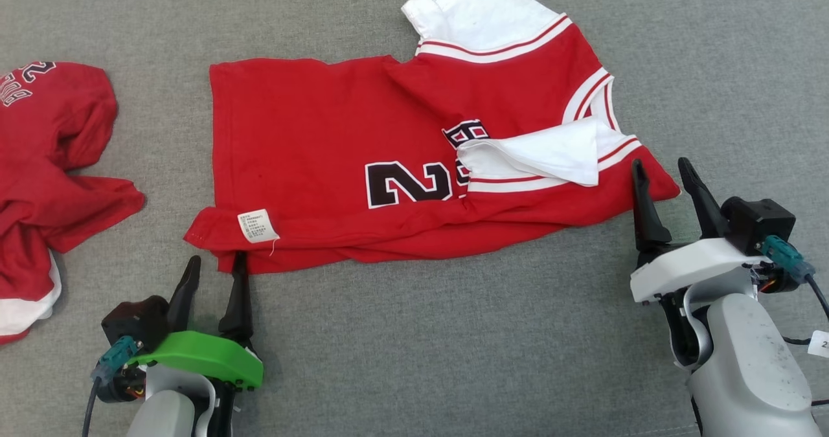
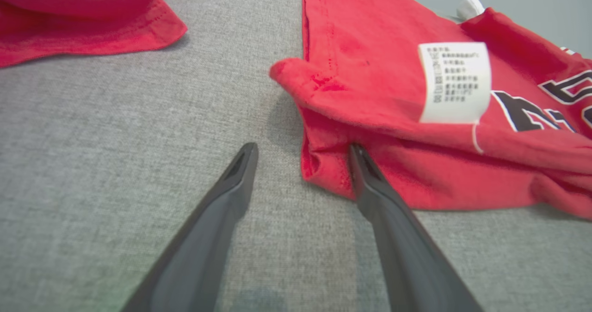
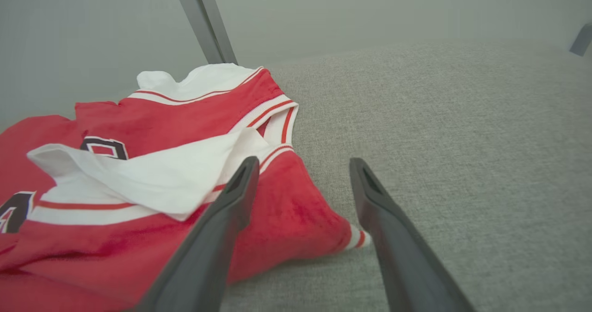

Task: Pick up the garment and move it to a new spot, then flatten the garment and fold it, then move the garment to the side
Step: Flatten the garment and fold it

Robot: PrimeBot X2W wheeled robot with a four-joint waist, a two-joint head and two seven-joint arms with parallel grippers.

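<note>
The garment (image 1: 337,145) is a red jersey with white sleeves, black numbers and a white care label (image 1: 258,225), spread across the grey surface with its near edge folded over. My left gripper (image 1: 217,267) stands open at its near left corner (image 2: 319,164); its right finger (image 2: 365,173) touches the hem. My right gripper (image 1: 664,171) is open at the near right corner (image 3: 323,224), the left finger (image 3: 240,182) over the red cloth, nothing held. A white sleeve (image 3: 152,173) lies folded over the chest.
A second red garment (image 1: 52,165) lies crumpled at the left edge, also in the left wrist view (image 2: 83,16). The grey fabric surface (image 1: 453,333) stretches bare in front and to the right. A grey post (image 3: 203,21) rises behind the jersey.
</note>
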